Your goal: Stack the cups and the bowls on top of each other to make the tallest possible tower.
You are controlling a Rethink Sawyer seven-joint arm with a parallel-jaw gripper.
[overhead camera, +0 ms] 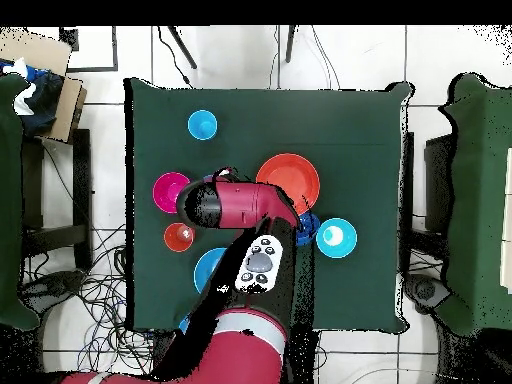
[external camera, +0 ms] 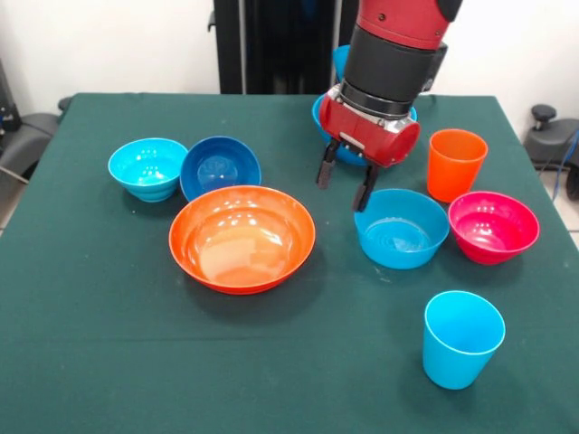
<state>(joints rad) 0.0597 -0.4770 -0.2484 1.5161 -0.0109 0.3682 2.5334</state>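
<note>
Front view: the gripper (external camera: pixel 345 185) hangs over the green table (external camera: pixel 109 344) with its 2 dark fingers (external camera: pixel 326 167) spread apart and nothing between them, just above the far rim of the medium light blue bowl (external camera: pixel 401 229). To that bowl's right sit the magenta-red bowl (external camera: pixel 493 226) and, behind it, the upright orange cup (external camera: pixel 455 164). The light blue cup (external camera: pixel 461 338) stands alone near the front edge. The wide orange bowl (external camera: pixel 242 238) lies mid-table, with the dark blue bowl (external camera: pixel 220 167) and the cyan bowl (external camera: pixel 148 167) touching each other behind it. A large blue bowl (external camera: pixel 322 116) shows only in slivers behind the arm.

Overhead view: the arm covers the gripper and the medium bowl, so this view cannot confirm the finger gap. It does show the large blue bowl (overhead camera: pixel 208 268) more fully, beside the arm, and floor cables (overhead camera: pixel 90 290) round the table.
</note>
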